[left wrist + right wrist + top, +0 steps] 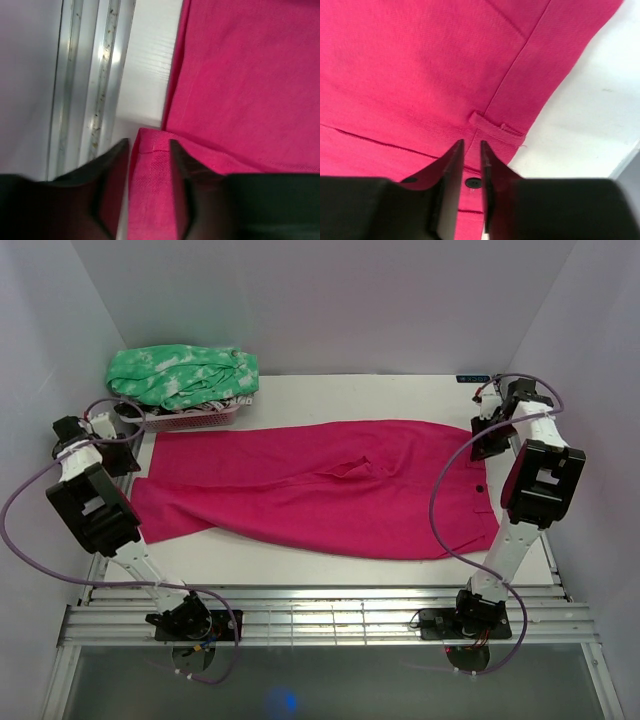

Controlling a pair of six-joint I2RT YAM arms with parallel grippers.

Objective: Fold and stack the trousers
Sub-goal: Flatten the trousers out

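Your trousers (320, 485) are spread across the table (300, 565), waist on the right, leg ends on the left. Your left gripper (148, 150) sits with jaws apart around a hem corner. Your right gripper (471, 147) is nearly closed over the waistband button (473, 183), can't tell if it's actually holding fabric.

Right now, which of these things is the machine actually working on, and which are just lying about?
Part of the job: the trousers; the left gripper and the right gripper, one at each end of them.
Just lying about: the green-and-white garment; the pink basket beneath it.
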